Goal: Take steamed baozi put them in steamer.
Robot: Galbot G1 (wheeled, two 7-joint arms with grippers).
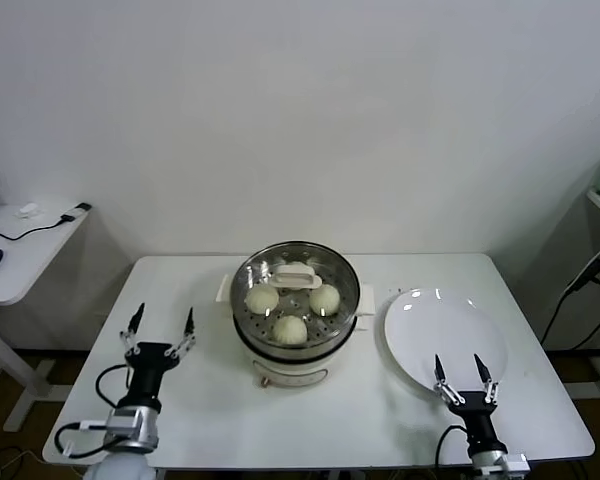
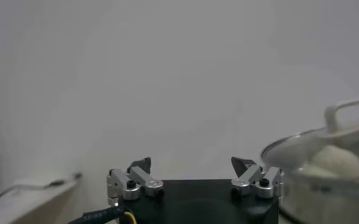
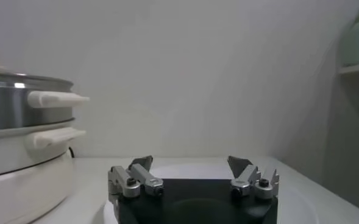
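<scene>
Steel gleams at the centre of the head view, where the steamer (image 1: 296, 300) stands on its cream-white base in the middle of the white table (image 1: 210, 400). Only this view looks down into the pot: buns (image 1: 291, 329) sit on the perforated tray, one on the left, one on the right, one nearest the lower edge, and at the far side what looks like a fourth lies partly behind a white knob. The lid (image 2: 325, 137) does not show clearly from above; the left wrist view gives it, a glass dome with a white handle at the right edge of the frame, with one bun (image 2: 334, 161) seen through it. The right wrist view shows what neither other view does: the steamer's wall (image 3: 21, 100) side-on at the left of the frame, with two cream handles sticking out, one above the other.

A white plate (image 1: 442, 335) lies right of the steamer, nothing on it.

The left gripper (image 1: 160, 328) is in the lower left of the head view, over the table left of the steamer, its fingers spread wide and holding nothing. The right gripper (image 1: 462, 376) is in the lower right, over the plate's near edge, likewise spread wide with nothing between its fingers.
</scene>
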